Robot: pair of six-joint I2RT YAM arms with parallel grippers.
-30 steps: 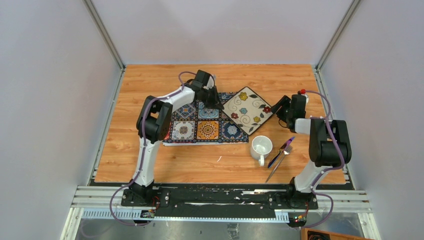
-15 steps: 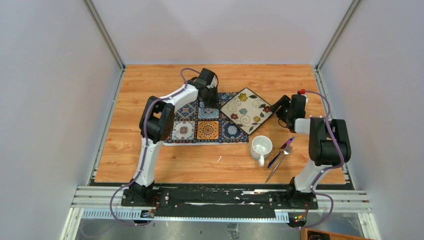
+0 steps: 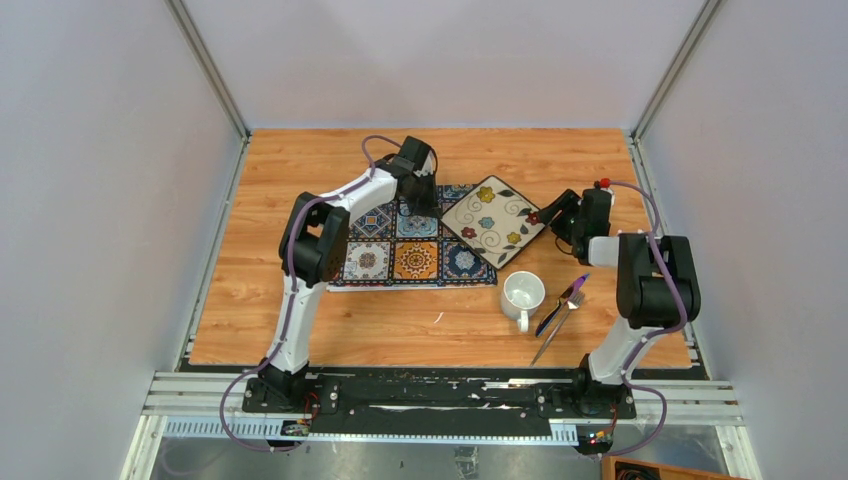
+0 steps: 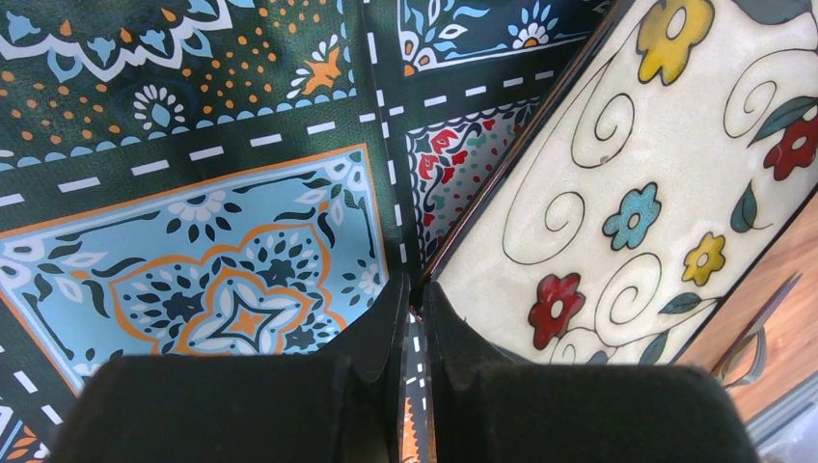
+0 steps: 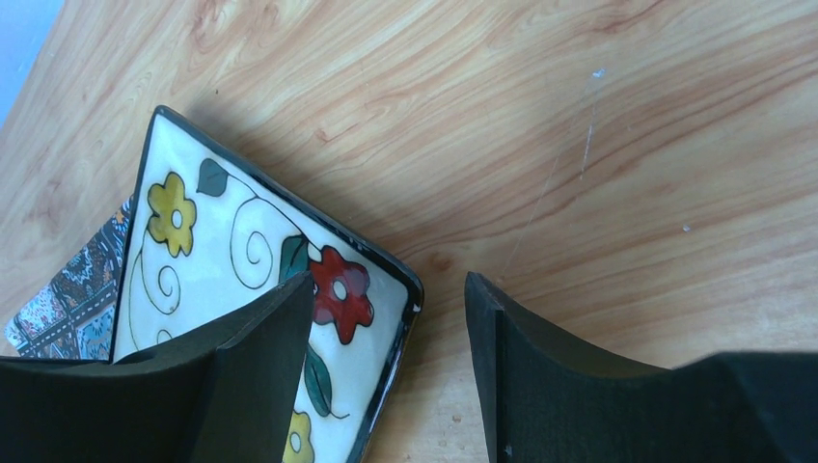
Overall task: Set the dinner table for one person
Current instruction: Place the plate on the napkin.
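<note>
The dinner table [image 3: 300,170] is light orange-brown wood planks. A tile-patterned placemat [image 3: 400,255] lies on it. A cream square plate [image 3: 493,221] with painted flowers and a black rim sits turned like a diamond, its left corner over the mat's right edge. My left gripper [image 3: 428,208] is shut, its tips closed on the rim at the plate's left corner. My right gripper [image 3: 550,214] is open and straddles the right corner of the plate [image 5: 222,251], one finger over the plate, the other over bare wood [image 5: 579,116].
A white mug [image 3: 522,294] stands in front of the plate. A purple-handled utensil [image 3: 562,298] and a metal fork [image 3: 558,325] lie just right of the mug, near the right arm. Grey walls enclose the table on three sides.
My left gripper has swung a little to point down at the plate's left corner. My right gripper has edged slightly left toward the plate's right corner. The plate has not visibly moved.
</note>
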